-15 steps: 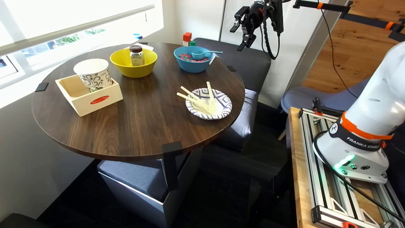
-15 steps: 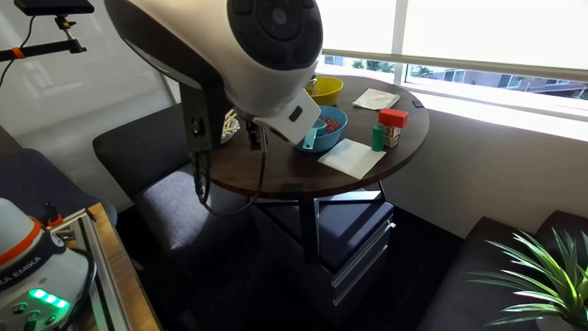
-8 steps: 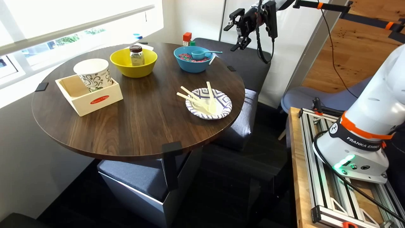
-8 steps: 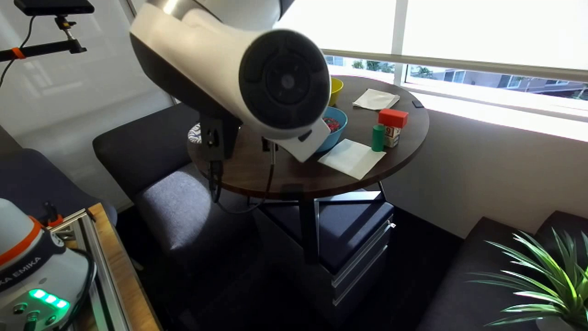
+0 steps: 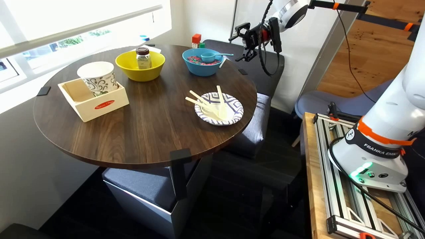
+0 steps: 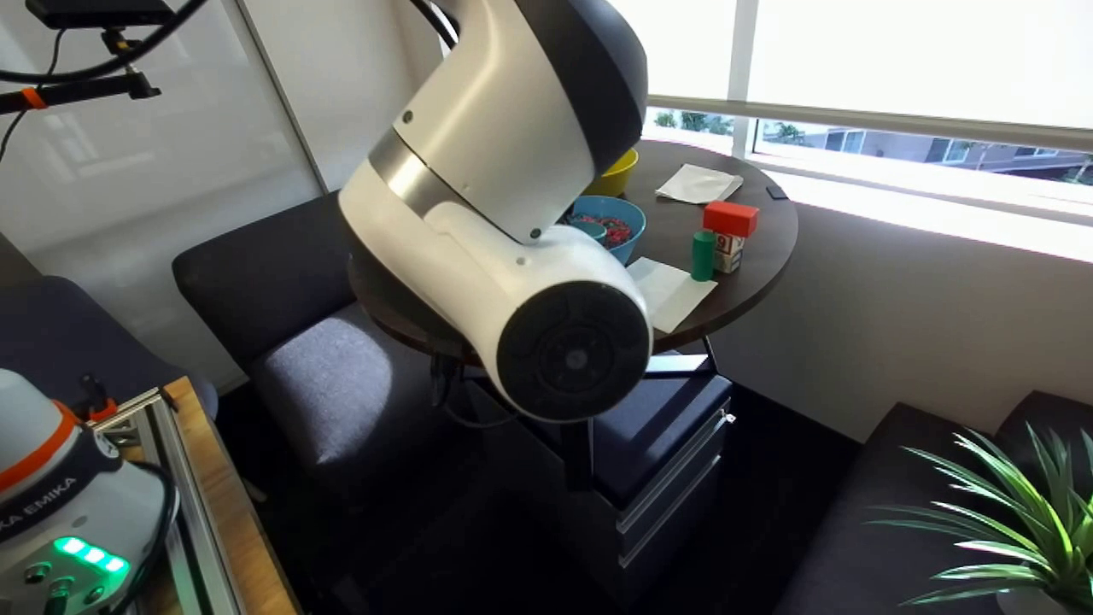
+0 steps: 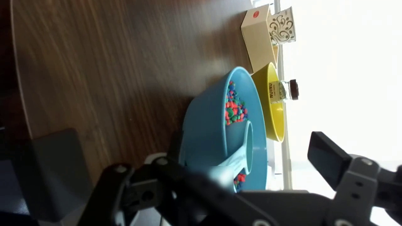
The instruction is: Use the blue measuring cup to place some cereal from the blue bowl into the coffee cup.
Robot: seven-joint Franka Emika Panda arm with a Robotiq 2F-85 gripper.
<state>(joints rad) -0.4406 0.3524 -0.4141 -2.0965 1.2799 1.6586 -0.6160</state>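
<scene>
The blue measuring cup (image 5: 208, 57) rests in the blue bowl (image 5: 202, 70), its handle lying over the rim toward my gripper (image 5: 233, 49). Red, green and blue pieces of cereal (image 7: 234, 108) fill the bowl's bottom. My gripper stands open beside the bowl, just past the handle's end, apart from it in an exterior view. From the wrist, the handle runs toward the gap between the wide-spread fingers, and its near end is blurred. The white coffee cup (image 5: 99, 79) with dark swirls stands in the wooden tray (image 5: 103, 106). In an exterior view the arm (image 6: 512, 171) hides the gripper.
A yellow bowl (image 5: 141, 74) holding a spice jar (image 5: 143, 59) sits between tray and blue bowl. Wooden utensils lie on a patterned plate (image 5: 236, 111) nearer the table's edge. A paper sheet (image 6: 670, 295), green cylinder (image 6: 703, 256) and red-topped block (image 6: 731, 220) are beside the blue bowl.
The gripper has moved leftward and tilted, coming closer to the measuring cup's handle, and remains open. In an exterior view the arm has swung lower. Objects on the table have not moved.
</scene>
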